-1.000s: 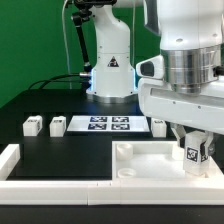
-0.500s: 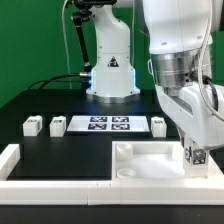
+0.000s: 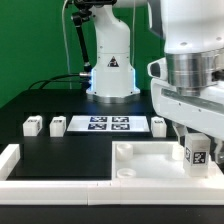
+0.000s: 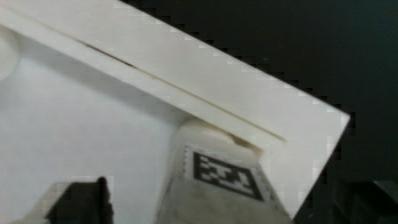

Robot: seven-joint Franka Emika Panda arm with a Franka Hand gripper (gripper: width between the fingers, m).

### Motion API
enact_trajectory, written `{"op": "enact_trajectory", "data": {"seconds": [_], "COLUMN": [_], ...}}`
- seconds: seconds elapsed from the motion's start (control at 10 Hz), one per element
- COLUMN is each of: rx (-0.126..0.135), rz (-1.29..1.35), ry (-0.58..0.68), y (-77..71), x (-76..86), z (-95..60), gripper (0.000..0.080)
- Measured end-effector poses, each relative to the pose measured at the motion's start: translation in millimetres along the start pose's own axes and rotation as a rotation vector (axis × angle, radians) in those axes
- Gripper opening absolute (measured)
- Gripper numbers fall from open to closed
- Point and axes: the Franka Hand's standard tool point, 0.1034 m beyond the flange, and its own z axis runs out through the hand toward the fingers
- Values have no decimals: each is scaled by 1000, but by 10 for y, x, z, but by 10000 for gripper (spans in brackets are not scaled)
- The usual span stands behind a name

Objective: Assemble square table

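The square table top, a white tray with a raised rim, lies at the front right of the black table. One tagged white leg stands upright at its right corner. My gripper straddles this leg from above. In the wrist view the leg stands by the top's rim, and a dark finger shows a gap beside it, so the jaws stand open. Three more legs lie loose: two at the exterior view's left and one by the marker board.
The marker board lies flat in the middle in front of the robot base. A long white rail runs along the front and left edge. Black cables trail at the back left.
The wrist twisted one way above the standing leg and turned back. The leg has turned, so another side faces the camera.
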Motion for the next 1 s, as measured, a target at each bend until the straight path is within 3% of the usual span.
{"op": "enact_trajectory", "data": {"seconds": [0.2, 0.4, 0.7, 1.0], "rx": [3, -39, -47, -48], "rz": [-168, -438, -819, -1016], "ry": [2, 15, 39, 38], "y": [-1, -16, -50, 10], "x": [17, -14, -18, 140], "z": [-1, -43, -32, -44], "gripper": [647, 649, 649, 649]}}
